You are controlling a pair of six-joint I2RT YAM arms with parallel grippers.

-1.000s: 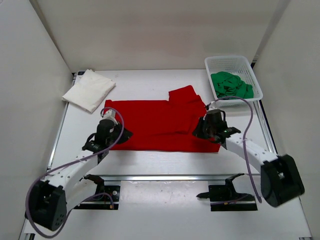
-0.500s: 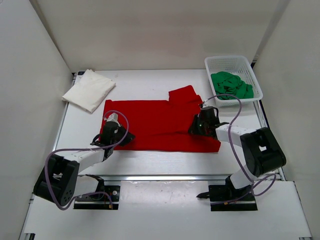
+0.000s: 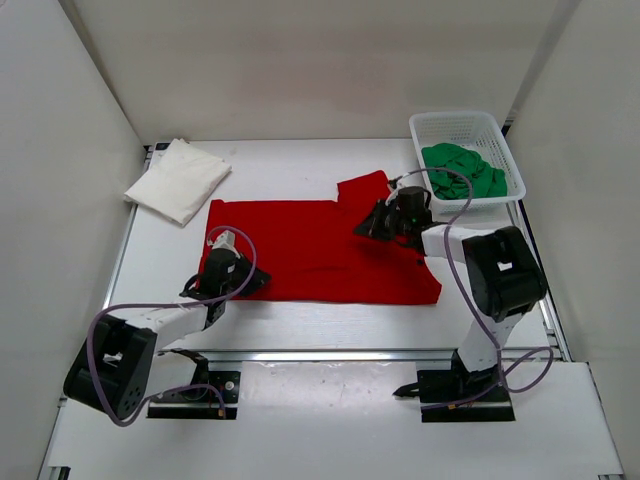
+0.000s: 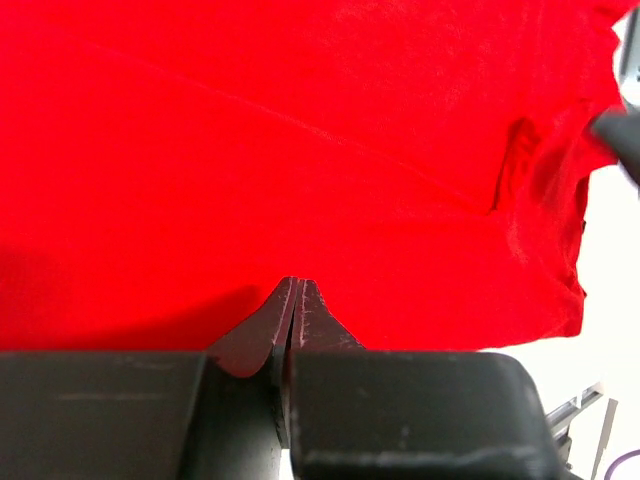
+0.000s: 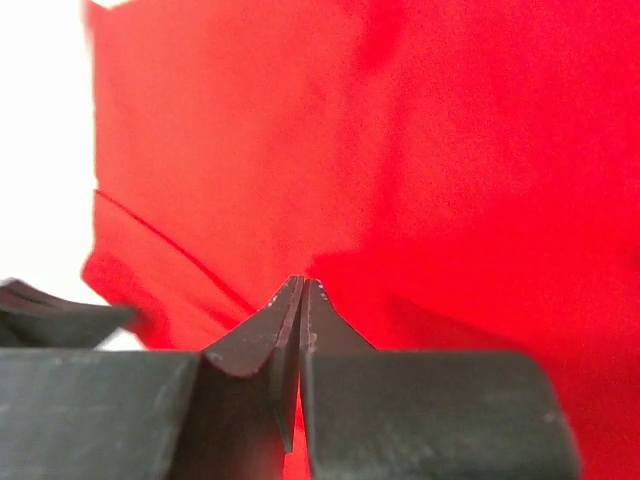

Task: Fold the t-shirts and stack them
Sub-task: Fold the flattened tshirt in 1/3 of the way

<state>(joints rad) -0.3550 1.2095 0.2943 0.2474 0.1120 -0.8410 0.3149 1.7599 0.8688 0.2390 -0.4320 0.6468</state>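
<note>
1. The left arm lies low, reaching forward. The left gripper (image 3: 230, 268) (image 4: 297, 286) is on the near left corner of the red shirt (image 3: 320, 255) (image 4: 300, 150) (image 5: 440, 150).
2. Its fingers are pressed together with no gap. I cannot tell whether any cloth is pinched between them.
3. The right arm is bent sharply at the elbow, with its forearm reaching left. The right gripper (image 3: 372, 226) (image 5: 302, 284) is just above the red shirt's far right part, at the base of the sleeve.
4. Its fingers also meet tip to tip, and no cloth shows between them.
5. The red shirt lies flat on the table (image 3: 300, 325). Its long axis runs left to right, and one sleeve sticks out toward the back wall.
6. The white shirt (image 3: 178, 178) lies folded beyond the red shirt's far left corner.
7. The green shirt (image 3: 460, 168) is crumpled in the basket (image 3: 465, 120), beyond the red shirt's far right corner.
</note>
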